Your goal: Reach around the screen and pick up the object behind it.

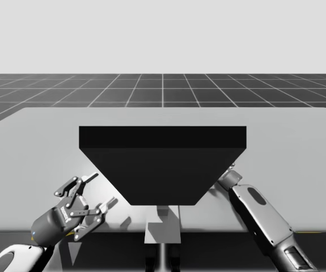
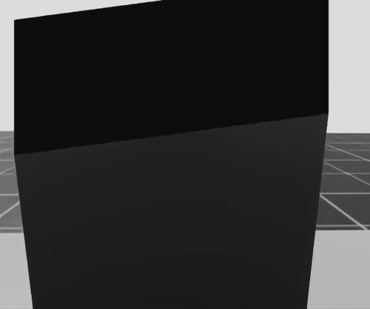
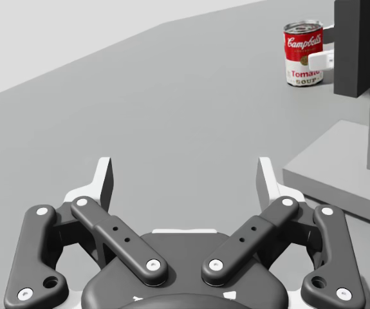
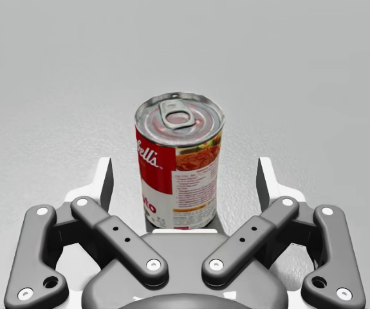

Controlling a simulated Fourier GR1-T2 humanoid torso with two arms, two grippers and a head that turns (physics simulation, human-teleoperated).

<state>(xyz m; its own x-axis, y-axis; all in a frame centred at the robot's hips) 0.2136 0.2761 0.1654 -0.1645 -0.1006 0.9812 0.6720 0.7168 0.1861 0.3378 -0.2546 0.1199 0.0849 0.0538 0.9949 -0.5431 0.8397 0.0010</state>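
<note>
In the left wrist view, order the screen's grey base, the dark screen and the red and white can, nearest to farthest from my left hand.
1. Grey base, ahead of the left hand and off to its side.
2. Dark screen, standing over that base.
3. Red and white can, upright on the table past the screen's edge, farthest.

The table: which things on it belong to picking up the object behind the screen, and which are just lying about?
Part of the job:
black screen
red and white can
right gripper, open, the can between its fingers

Just there:
left gripper, open, nothing between its fingers
grey stand under the screen
table
</note>
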